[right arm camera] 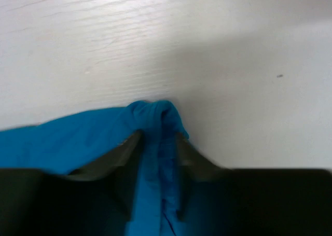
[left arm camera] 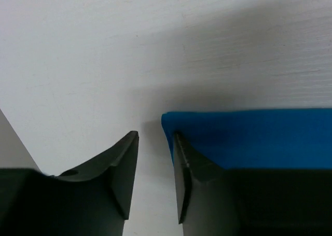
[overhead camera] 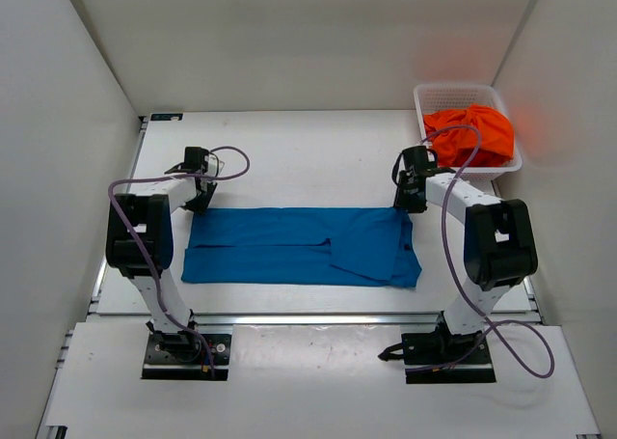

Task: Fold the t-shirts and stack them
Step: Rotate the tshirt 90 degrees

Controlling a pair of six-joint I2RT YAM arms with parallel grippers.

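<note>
A bright blue t-shirt (overhead camera: 289, 246) lies flat on the white table as a long folded band. My left gripper (overhead camera: 200, 200) sits at the shirt's far left corner. In the left wrist view this gripper (left arm camera: 155, 135) is open, with bare table between its fingers. Its right finger rests at the edge of the blue cloth (left arm camera: 259, 137). My right gripper (overhead camera: 412, 203) is at the far right corner. In the right wrist view it (right arm camera: 158, 135) is shut on a bunched ridge of the blue shirt (right arm camera: 62, 137). An orange t-shirt (overhead camera: 472, 135) lies crumpled in the basket.
A white lattice basket (overhead camera: 453, 92) stands at the far right corner of the table, against the right wall. White walls close in the table on the left, right and back. Both arm bases are bolted at the near edge.
</note>
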